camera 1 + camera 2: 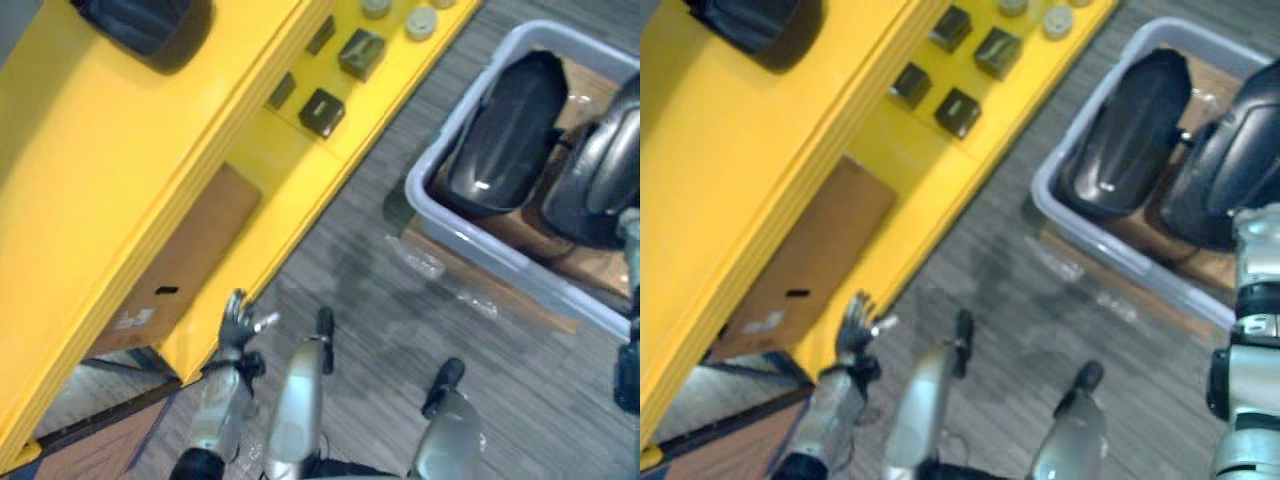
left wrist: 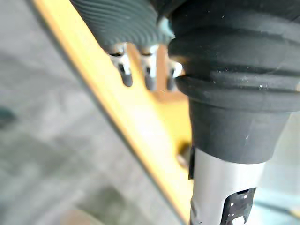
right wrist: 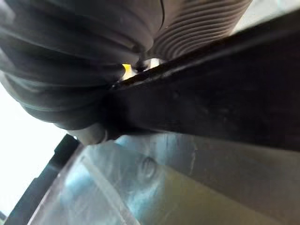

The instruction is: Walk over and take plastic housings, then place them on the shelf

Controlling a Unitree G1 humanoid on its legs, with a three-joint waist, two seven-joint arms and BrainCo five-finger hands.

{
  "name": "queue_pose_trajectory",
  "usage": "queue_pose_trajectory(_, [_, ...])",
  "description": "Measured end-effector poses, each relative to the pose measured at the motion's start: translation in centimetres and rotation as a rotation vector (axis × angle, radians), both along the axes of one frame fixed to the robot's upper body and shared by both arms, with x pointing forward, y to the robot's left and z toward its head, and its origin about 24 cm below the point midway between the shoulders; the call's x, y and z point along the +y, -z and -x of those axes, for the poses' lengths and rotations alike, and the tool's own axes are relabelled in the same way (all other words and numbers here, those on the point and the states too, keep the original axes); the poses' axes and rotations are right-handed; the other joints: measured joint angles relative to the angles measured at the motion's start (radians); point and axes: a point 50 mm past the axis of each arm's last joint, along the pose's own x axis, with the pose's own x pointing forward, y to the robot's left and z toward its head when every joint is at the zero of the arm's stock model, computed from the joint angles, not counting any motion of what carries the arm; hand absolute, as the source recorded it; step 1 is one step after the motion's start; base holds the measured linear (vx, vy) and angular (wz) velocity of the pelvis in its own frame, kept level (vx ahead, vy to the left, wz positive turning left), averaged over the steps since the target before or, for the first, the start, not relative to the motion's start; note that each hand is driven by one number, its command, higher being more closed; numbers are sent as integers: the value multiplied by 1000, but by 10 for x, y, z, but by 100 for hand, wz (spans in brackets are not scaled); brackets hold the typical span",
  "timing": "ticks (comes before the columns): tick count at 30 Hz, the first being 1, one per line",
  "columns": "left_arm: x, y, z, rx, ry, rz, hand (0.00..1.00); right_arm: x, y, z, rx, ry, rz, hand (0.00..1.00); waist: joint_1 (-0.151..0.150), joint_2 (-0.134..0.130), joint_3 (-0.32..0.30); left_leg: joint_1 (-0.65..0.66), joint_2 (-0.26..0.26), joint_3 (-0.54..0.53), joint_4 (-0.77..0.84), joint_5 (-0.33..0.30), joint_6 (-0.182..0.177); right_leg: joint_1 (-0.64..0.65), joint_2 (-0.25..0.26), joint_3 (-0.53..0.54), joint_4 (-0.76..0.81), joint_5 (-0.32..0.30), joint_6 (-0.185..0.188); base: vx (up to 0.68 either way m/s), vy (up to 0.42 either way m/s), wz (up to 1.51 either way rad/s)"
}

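**A:** Where are the housings?

**B:** Two lie side by side in the bin (image 1: 470,235) on the floor (image 1: 380,290), right of the shelf (image 1: 90,150): the left housing (image 1: 505,135) and the right housing (image 1: 600,170). A third housing (image 1: 140,25) already sits on the shelf's top board.

**A:** And the hands?

**B:** The right robot hand (image 3: 201,28) is at the near edge of the right housing. Its wrist view has that housing's dark rim right against it, with the bin's wall below. Whether it has clamped on, I cannot tell. The left robot hand (image 1: 237,322) hangs by the shelf's corner, spread open and holding nothing.

**A:** So the step is the pick?

**B:** I judge so. The hold is best taken across the rim, since the glossy curved back would likely slip. The lift should go straight up until the housing clears the bin's wall and its neighbour, which lies just beside it. The shell looks long for one hand, so the left should come over to steady the far end. It also needs to stay clear of the shelf's edge on the turn.
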Motion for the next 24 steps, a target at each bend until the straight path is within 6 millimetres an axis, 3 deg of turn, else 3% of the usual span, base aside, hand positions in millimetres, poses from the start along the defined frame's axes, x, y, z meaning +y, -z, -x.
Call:
queue_pose_trajectory(4, [8,-31,-4,-94,25,-39,0,18,22,-1,29,-46,15,100,-12,-45,0,69,14,17,-50,9,-14,45,15,7,-31,6,-8,29,-37,-12])
queue_pose_trajectory(9, [4,-66,-14,-193,154,-99,0,44,34,-6,17,-119,45,100,-18,-97,-11,143,29,45,-127,36,-28,89,37,22,-85,34,-21,24,-38,-14])
queue_pose_trajectory(13, [-4,-84,-24,-234,253,-204,0,61,31,-8,-9,-159,99,100,-40,-135,-32,188,28,57,-186,64,-34,113,43,24,-114,48,-25,6,-15,-6])
queue_pose_trajectory(18, [-26,-123,-50,-344,346,-453,0,84,30,-8,-50,-216,171,100,-71,-181,-85,249,27,100,-266,101,-35,132,49,51,-163,84,-31,-21,4,-17])
queue_pose_trajectory(22, [-44,-137,-63,-355,409,-490,0,99,32,-6,-84,-274,236,100,-106,-195,-134,260,28,102,-284,111,-40,145,56,52,-186,88,-29,-11,-1,-5])
queue_pose_trajectory(24, [-51,-131,-67,-310,445,-499,0,108,30,-7,-119,-311,265,100,-123,-194,-153,275,31,105,-306,122,-45,151,62,53,-193,89,-30,-28,-19,-7])
